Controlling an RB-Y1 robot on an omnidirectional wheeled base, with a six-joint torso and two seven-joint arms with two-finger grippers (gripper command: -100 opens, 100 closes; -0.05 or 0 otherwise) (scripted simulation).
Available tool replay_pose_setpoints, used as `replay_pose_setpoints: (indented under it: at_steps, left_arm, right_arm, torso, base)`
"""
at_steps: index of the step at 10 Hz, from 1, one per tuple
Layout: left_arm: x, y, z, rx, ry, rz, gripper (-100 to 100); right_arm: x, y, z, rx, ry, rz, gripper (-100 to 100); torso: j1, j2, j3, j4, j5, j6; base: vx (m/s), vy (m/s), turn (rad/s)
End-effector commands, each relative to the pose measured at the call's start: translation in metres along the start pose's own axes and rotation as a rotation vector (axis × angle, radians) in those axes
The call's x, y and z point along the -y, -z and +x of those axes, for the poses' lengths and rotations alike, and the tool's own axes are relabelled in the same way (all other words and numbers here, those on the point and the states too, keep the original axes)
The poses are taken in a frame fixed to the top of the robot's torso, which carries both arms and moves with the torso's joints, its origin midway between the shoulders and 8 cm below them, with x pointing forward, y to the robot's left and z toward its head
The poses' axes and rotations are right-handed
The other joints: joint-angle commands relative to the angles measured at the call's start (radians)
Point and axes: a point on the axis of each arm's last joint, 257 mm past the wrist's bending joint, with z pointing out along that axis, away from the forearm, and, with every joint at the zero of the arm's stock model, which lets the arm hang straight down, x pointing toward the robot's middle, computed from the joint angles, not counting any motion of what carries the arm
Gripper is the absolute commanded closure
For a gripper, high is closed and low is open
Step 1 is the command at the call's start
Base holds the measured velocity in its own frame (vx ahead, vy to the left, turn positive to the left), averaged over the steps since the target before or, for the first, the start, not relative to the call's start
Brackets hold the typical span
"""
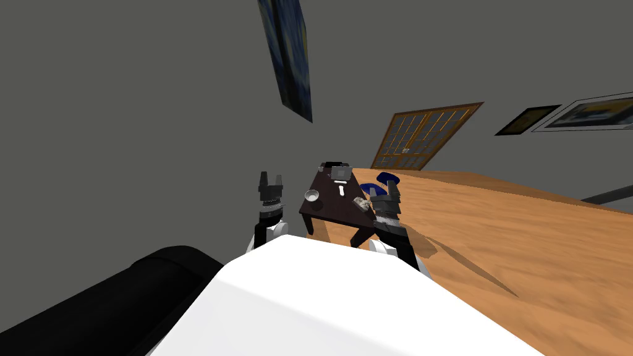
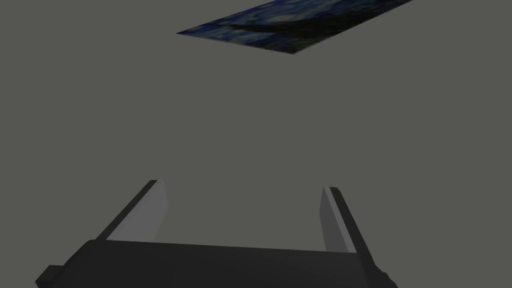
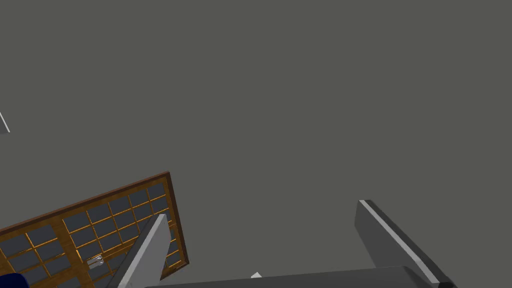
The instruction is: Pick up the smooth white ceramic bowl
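Nearest, at the lower left of the head view, a black sofa (image 1: pixel 93 303) runs along the grey wall. Above it the left gripper (image 2: pixel 243 186) is raised against that wall, its two fingers spread wide with nothing between them. The right gripper (image 3: pixel 262 209), raised at the right side of the table over the wooden floor (image 1: pixel 494 235), is likewise spread and empty. Beyond and between the two stands a dark low table (image 1: pixel 331 209). The bowl (image 1: pixel 311 196), pale grey-white and upright, rests near the table's near left corner, close to the edge and apart from both grippers. Further along the tabletop lie a small white object (image 1: pixel 340 189), a small patterned object (image 1: pixel 361 201) at the right edge, and a grey laptop-like thing (image 1: pixel 341 172) toward the far end; what the two small items are cannot be told. A blue chair (image 1: pixel 378 182) sits by the table's right side, partly behind the right gripper. Farther off, a wood-framed door (image 1: pixel 426 136) with many glass panes stands in the far wall, a dark blue painting (image 1: pixel 287 55) hangs on the left wall, and two framed pictures (image 1: pixel 528 120) hang at the right.
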Motion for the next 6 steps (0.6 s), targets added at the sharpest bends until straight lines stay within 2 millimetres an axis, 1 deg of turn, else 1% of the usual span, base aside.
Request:
replay_pose_setpoints:
  at_steps: [1,4,5,6]
  left_arm:
    - [-0.019,-0.003,0.010,-0.033,0.015,-0.038,-100]
    - [-0.055,-0.005,0.024,-0.074,0.038,-0.113,-100]
    - [-0.055,-0.005,0.024,-0.074,0.038,-0.113,-100]
    - [-0.071,-0.006,0.031,-0.089,0.047,-0.146,-100]
  right_arm:
    - [0.000,0.000,0.000,0.000,0.000,0.000,0]
    - [0.000,0.000,0.000,0.000,0.000,0.000,0]
    - [0.000,0.000,0.000,0.000,0.000,0.000,0]
    - [0.000,0.000,0.000,0.000,0.000,0.000,0]
  torso:
    - [0.000,0.000,0.000,0.000,0.000,0.000]
    - [-0.002,0.001,0.001,0.000,0.000,0.000]
    - [-0.002,0.002,0.001,0.000,0.000,0.000]
    - [-0.001,0.002,0.001,0.000,0.000,0.000]
  base:
    - [-0.015,-0.018,0.035]
    - [-0.035,-0.032,0.039]
    - [-0.032,-0.019,0.013]
    - [-0.030,-0.012,0.023]
